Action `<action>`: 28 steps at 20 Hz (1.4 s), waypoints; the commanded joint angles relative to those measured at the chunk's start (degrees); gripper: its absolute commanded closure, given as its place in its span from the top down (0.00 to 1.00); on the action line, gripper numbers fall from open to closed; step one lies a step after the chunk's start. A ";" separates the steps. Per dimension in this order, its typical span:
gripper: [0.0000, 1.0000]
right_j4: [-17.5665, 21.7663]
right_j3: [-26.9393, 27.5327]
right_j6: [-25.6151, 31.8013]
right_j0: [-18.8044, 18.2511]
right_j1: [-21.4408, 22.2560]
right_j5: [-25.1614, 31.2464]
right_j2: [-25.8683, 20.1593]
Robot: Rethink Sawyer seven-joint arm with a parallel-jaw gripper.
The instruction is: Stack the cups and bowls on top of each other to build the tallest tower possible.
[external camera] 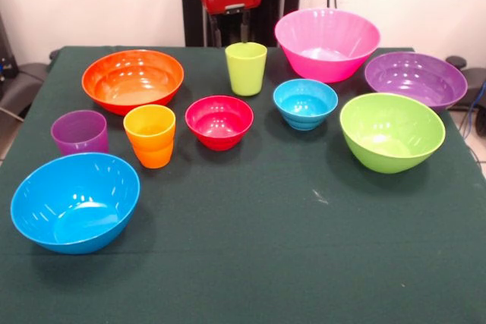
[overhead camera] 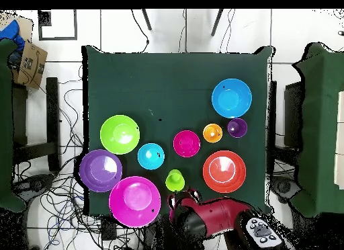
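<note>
nothing's stacked yet; the gripper (external camera: 232,26), jaws' state untellable, should drop just behind the lime green cup (external camera: 246,67).

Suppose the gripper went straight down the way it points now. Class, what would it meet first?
Most likely the table just behind the lime green cup, which stands just in front of the gripper.

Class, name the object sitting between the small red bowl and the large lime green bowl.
The small light blue bowl sits between red bowl and green bowl, clearest in the front view.
</note>
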State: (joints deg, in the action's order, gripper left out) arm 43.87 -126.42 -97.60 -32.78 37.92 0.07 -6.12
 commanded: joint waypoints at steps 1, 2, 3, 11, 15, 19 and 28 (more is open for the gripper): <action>1.00 -1.01 5.82 -7.54 2.00 -2.41 -4.11 -1.08; 1.00 -0.98 6.00 -7.55 2.13 -2.62 -4.39 -0.89; 1.00 -0.95 6.15 -7.56 2.16 -2.87 -4.65 -0.76; 1.00 -1.32 6.73 -7.42 2.69 -3.72 -5.41 -0.43; 1.00 -2.18 6.47 -7.70 3.22 -2.79 -5.36 -0.44; 1.00 -3.82 5.91 -7.72 3.08 -1.15 -3.45 -2.47; 1.00 -9.09 1.68 -6.21 1.40 7.01 3.84 -6.95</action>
State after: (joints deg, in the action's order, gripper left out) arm 39.54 -126.31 -97.60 -31.36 40.19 -2.48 -5.28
